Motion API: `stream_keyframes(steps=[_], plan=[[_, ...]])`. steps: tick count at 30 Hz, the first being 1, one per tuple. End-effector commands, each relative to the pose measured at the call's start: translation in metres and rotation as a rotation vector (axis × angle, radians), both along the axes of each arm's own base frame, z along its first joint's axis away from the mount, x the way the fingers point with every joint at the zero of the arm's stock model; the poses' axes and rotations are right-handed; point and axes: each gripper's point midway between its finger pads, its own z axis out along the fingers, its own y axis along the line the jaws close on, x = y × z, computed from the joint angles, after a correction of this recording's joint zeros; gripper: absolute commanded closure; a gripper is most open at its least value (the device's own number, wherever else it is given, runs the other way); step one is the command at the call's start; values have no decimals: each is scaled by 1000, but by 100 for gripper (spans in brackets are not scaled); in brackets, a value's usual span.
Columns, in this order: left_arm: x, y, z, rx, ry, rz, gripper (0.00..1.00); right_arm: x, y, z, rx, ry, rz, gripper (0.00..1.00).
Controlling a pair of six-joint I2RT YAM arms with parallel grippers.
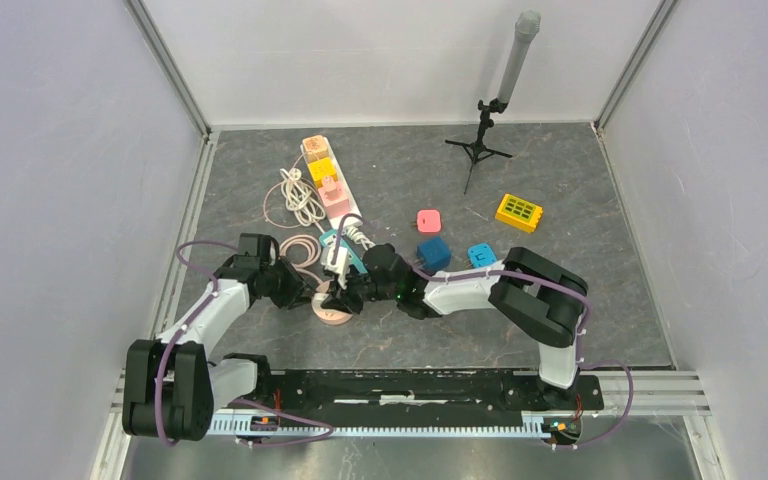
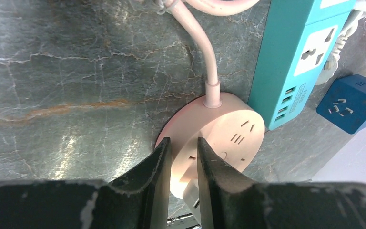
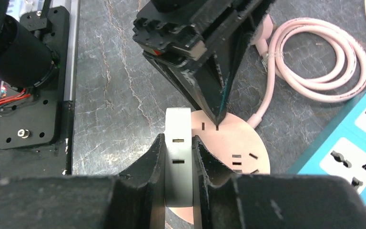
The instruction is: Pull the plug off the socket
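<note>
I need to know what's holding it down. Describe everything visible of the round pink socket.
The round pink socket is a flat, plastic-looking disc lying face up on the marbled table, with slot groups on top. A pink cord leaves its rim. The left gripper's tips grip its edge. A white plug, clamped by the right gripper, stands on it. A teal power strip lies close beside it.
</note>
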Motion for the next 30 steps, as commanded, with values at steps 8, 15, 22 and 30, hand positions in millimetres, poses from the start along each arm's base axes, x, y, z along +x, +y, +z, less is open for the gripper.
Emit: stream_keyframes(steps=[8,15,22,30], plan=[[-13,7,-12,42,55,15,70,-8,24,93,316,-1,100,100],[-14,6,-14,34,62,10,71,-15,38,72,149,-170,87,100],[-15,2,-17,23,73,-7,72,-7,29,107,316,-50,97,100],[-17,-2,-22,26,90,-29,72,2,31,93,250,-77,77,100]])
